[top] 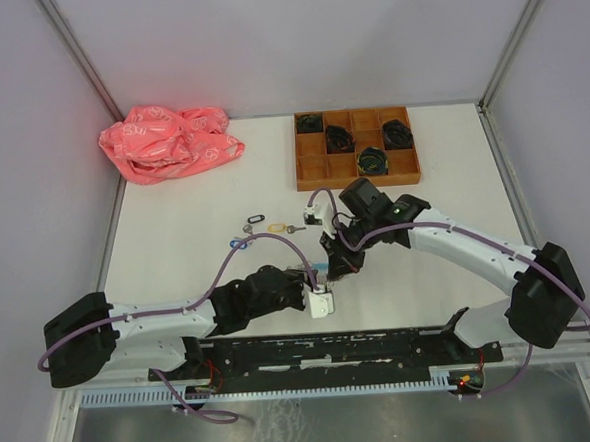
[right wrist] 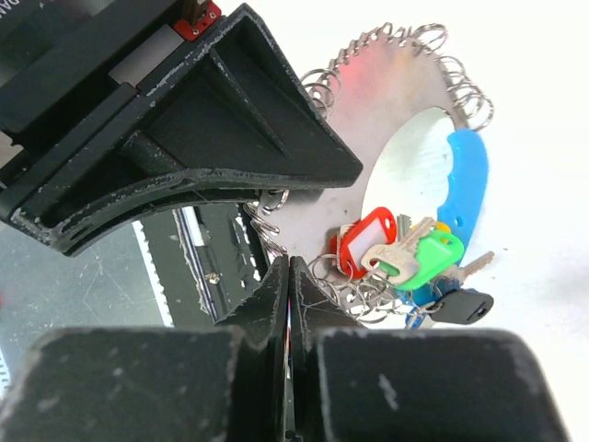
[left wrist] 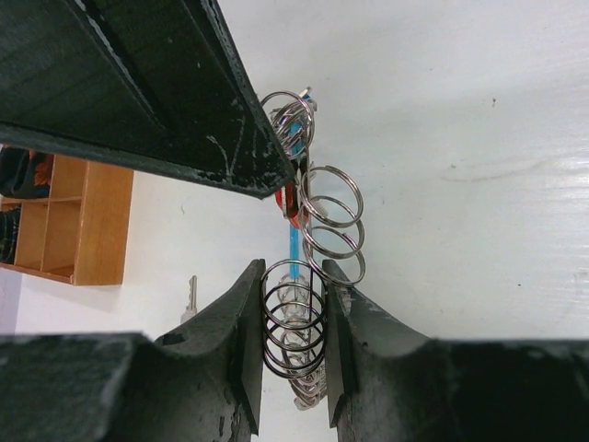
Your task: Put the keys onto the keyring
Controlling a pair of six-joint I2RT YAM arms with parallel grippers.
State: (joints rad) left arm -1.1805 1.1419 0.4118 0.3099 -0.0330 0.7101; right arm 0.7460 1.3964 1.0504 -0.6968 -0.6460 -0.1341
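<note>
keyring (right wrist: pixel 368 110): at table centre between both arms, its wire loops clamped in the left claw (left wrist: pixel 293 322). right claw (right wrist: pixel 287 299): fingers pressed together at the hoop's edge; whether a loop is pinched, cannot tell. step: steadying the ring. next, probably: open the right claw and grip at the ring again. loose keys (top: pixel 275 227): near at 10 o'clock. wooden tray (top: pixel 312 170) at 12 o'clock, pink bag (top: pixel 170 140) at 10 o'clock, well apart; neither seems in the way.

end effector (left wrist: pixel 293 308) clamping keyring (left wrist: pixel 332 224), wooden tray (left wrist: pixel 99 224)

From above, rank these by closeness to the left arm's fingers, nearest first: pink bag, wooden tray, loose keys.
1. loose keys: mid-table, just beyond, slightly left.
2. wooden tray: back, right of centre.
3. pink bag: back left corner.
</note>
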